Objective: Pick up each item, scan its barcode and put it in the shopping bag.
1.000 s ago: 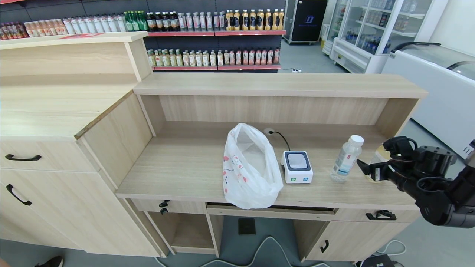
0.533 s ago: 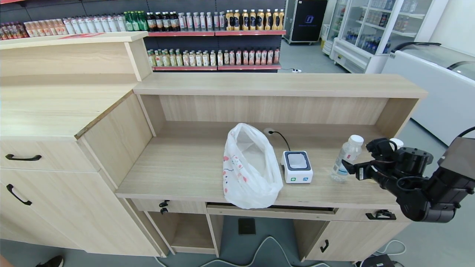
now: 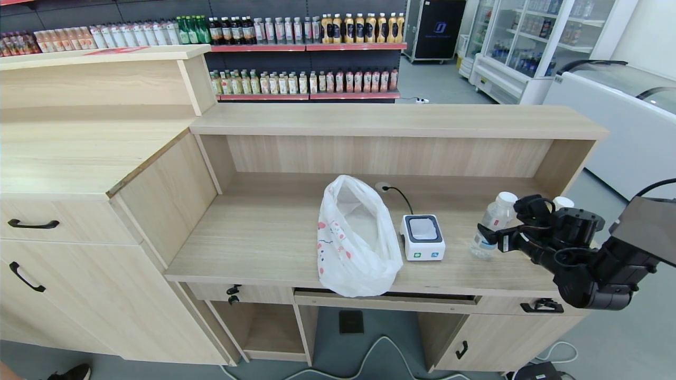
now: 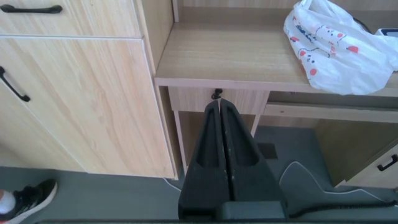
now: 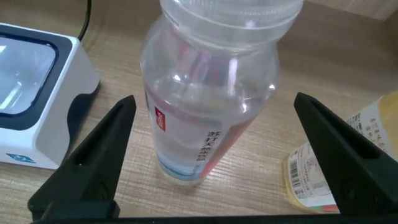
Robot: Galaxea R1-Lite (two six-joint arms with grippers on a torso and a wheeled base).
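Note:
A clear water bottle (image 3: 491, 224) (image 5: 208, 93) with a white cap stands upright on the counter, right of the white barcode scanner (image 3: 422, 237) (image 5: 34, 106). My right gripper (image 3: 504, 224) (image 5: 214, 162) is open, its fingers (image 5: 93, 162) on either side of the bottle without touching it. A second bottle with a yellowish label (image 5: 348, 162) (image 3: 564, 202) stands just behind, mostly hidden by the arm. The white shopping bag (image 3: 356, 237) (image 4: 336, 46) sits open left of the scanner. My left gripper (image 4: 225, 146) is shut, low in front of the counter.
A raised wooden shelf (image 3: 396, 121) overhangs the counter's back. A taller cabinet with drawers (image 3: 68, 211) stands at the left. The scanner's cable (image 3: 397, 194) runs to the back wall. Bare counter (image 3: 264, 232) lies left of the bag.
My right gripper has moved left and forward across the counter until its open fingers straddle the water bottle. The bag, scanner and bottles have stayed put.

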